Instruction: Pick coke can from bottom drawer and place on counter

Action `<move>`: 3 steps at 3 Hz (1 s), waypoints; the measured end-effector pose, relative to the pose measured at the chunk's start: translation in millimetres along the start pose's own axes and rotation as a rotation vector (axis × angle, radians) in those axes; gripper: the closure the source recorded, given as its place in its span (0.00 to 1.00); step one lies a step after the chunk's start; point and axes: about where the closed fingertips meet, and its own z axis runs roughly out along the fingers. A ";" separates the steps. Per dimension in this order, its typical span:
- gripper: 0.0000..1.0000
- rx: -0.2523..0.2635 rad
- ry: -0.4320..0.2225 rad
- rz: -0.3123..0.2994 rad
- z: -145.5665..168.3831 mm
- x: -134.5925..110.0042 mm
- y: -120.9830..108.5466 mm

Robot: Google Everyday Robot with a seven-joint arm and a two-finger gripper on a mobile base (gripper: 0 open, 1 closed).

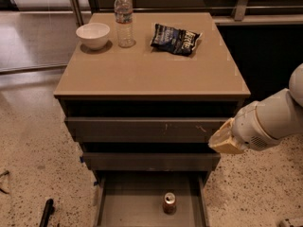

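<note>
The coke can (pixel 169 203) stands upright on the grey floor of the open bottom drawer (pixel 128 207), right of its middle. The counter (pixel 151 65) is the tan top of the cabinet. My gripper (pixel 225 138) is at the right side of the cabinet, level with the top drawer front's lower edge, on the end of the white arm that comes in from the right. It is above and to the right of the can and apart from it. It holds nothing that I can see.
On the counter stand a white bowl (pixel 93 34) at the back left, a clear water bottle (pixel 124 19) next to it, and a dark chip bag (pixel 175 38) at the back right. A black object (pixel 46 212) lies on the speckled floor at the lower left.
</note>
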 end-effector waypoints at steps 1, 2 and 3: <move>1.00 0.001 0.001 -0.003 -0.4 0.1 0.7; 1.00 0.007 -0.027 -0.003 32.3 18.7 4.8; 1.00 -0.022 -0.085 0.009 101.6 48.0 11.2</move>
